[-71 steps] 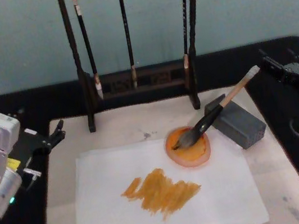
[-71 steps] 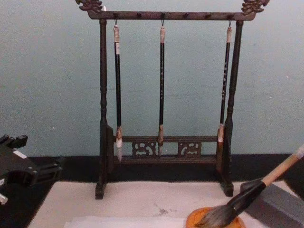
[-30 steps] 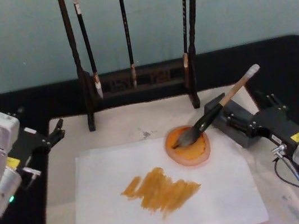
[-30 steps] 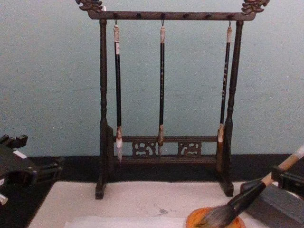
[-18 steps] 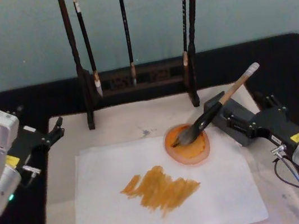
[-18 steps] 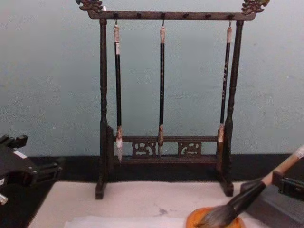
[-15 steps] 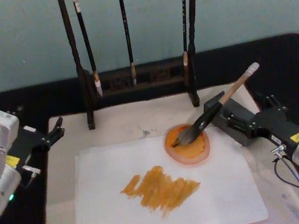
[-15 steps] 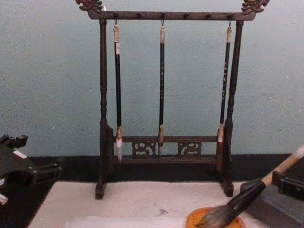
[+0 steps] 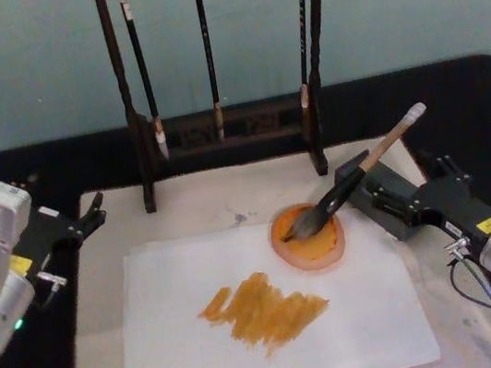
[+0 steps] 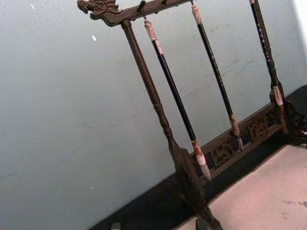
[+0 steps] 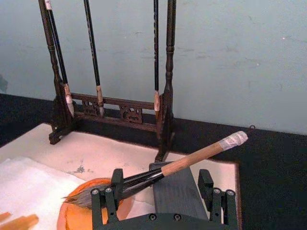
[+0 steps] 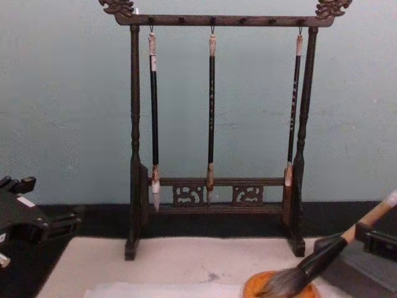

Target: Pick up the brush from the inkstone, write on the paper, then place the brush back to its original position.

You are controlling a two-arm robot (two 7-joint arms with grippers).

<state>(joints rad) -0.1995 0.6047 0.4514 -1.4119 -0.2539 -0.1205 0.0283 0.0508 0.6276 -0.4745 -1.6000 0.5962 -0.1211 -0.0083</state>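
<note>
My right gripper (image 11: 162, 191) stands released, fingers spread either side of the grey block (image 9: 396, 201), just beside the brush (image 9: 357, 174) but not touching it. The brush lies propped on the block, bristles in the orange dish (image 9: 309, 240), paper (image 9: 253, 351) already streaked. Risk, in my judgement: any forward drift would nudge the handle and roll it off. Left gripper (image 9: 91, 214) idles at the mat's left edge, fingers apart.

black table (image 9: 400, 94) carries a cream mat (image 9: 202, 205) at centre; a dark wooden brush stand (image 9: 223, 131) straddles the mat's far edge toward the table's far edge.
</note>
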